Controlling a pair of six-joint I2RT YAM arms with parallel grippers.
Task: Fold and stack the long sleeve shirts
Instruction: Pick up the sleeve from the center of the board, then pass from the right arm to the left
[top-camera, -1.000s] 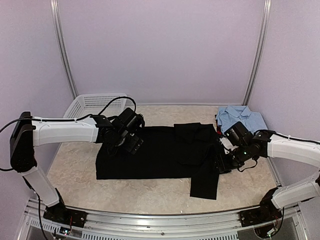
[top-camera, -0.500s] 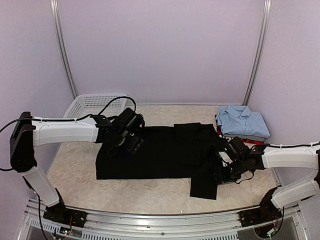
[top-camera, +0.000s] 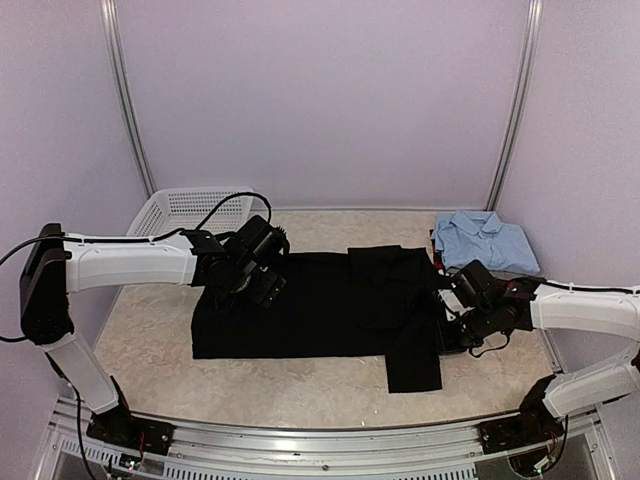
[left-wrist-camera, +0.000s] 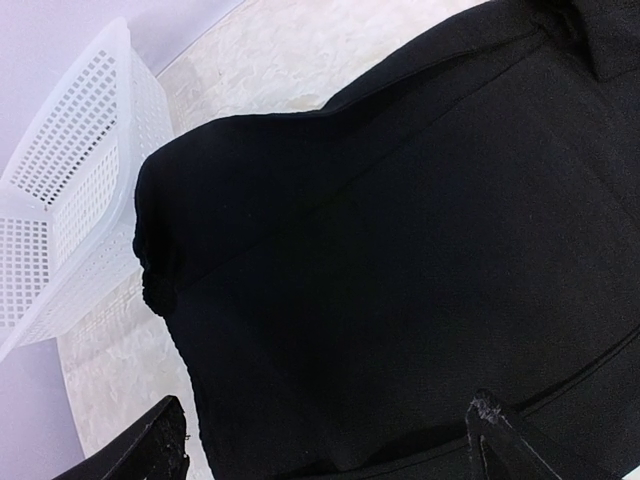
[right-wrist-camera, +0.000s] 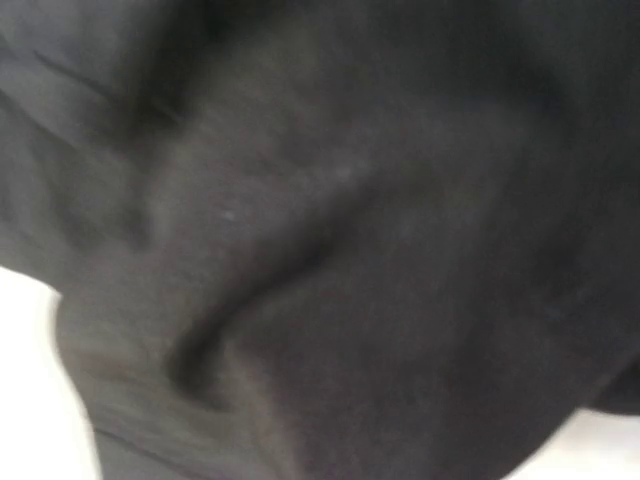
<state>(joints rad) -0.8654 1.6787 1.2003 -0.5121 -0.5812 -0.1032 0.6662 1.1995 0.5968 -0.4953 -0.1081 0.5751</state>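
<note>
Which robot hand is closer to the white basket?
Left. The left gripper hangs over the end of the black shirt nearest the basket. The right gripper is at the shirt's other side, far from the basket.

The right pincer (top-camera: 451, 335) is dropping away from the light blue shirt (top-camera: 485, 240), closing on the black shirt (top-camera: 300, 310) at its sleeve and tugging it rightward.

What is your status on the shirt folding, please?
Left end effector open over black shirt. Right end effector shut on its sleeve edge. Light blue shirt folded far right. Nothing obstructing.
</note>
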